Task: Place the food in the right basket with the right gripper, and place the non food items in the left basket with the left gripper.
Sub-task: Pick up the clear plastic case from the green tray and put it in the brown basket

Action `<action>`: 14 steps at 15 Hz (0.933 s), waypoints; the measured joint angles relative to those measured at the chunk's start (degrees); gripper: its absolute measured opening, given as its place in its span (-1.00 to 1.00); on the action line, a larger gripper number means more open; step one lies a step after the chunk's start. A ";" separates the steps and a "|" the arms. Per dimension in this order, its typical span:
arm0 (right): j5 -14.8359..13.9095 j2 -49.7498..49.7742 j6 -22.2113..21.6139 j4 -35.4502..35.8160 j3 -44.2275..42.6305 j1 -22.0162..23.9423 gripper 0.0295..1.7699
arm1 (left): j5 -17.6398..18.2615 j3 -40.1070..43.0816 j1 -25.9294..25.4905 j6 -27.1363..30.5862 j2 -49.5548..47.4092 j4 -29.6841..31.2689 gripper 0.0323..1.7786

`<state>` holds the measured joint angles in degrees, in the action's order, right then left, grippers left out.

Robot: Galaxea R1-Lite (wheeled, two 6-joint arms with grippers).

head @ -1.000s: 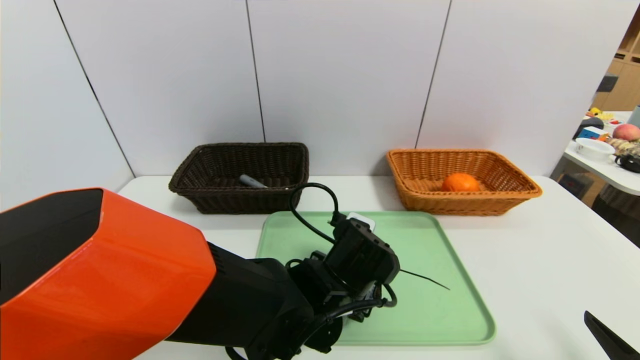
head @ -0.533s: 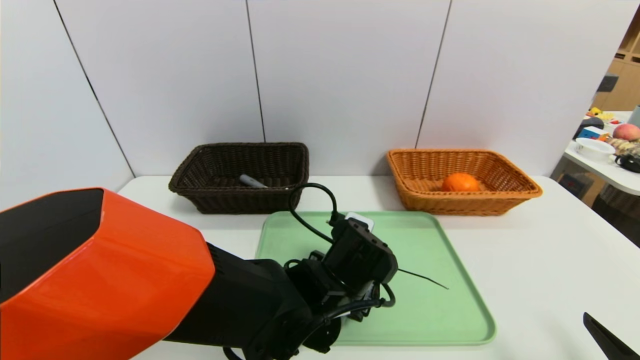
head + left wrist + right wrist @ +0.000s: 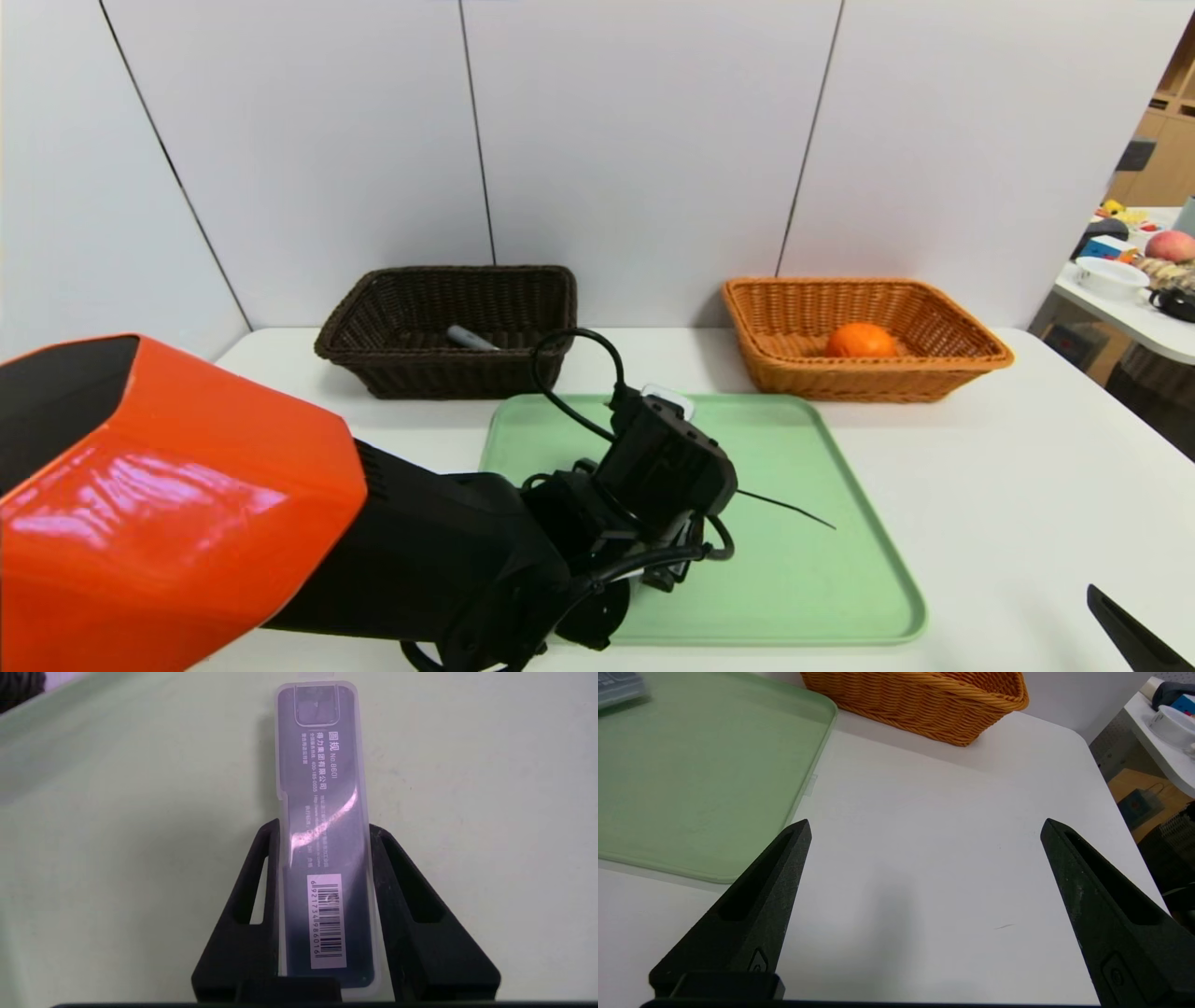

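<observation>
Your left gripper (image 3: pixel 322 830) is clamped on the plastic case (image 3: pixel 322 826) over the green tray (image 3: pixel 803 569); your right gripper (image 3: pixel 924 830), beside the tray, gapes wide, holding nothing.

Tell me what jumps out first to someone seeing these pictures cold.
The big orange left arm fills the near left, its left gripper shut on a clear plastic case over the green tray. Behind the tray sit a dark basket holding a pen and an orange basket holding an orange. The right gripper waits open above the white table.
</observation>
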<state>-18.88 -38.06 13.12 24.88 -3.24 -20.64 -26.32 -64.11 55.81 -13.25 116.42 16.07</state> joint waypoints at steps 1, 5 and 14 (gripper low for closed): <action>0.00 0.00 0.18 0.00 0.00 0.00 0.91 | -0.30 -0.13 0.00 0.30 -0.62 0.61 -0.32; 0.00 -0.46 0.27 0.06 0.00 0.02 0.91 | -2.54 -0.28 0.00 2.06 -4.01 0.72 -0.32; -0.05 -0.67 2.04 0.04 0.07 0.09 0.91 | -4.39 -1.88 -4.00 8.79 -15.76 0.16 -0.32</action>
<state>-18.93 -38.73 15.15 24.92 -3.17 -20.55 -30.71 -65.99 51.81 -4.46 100.66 16.23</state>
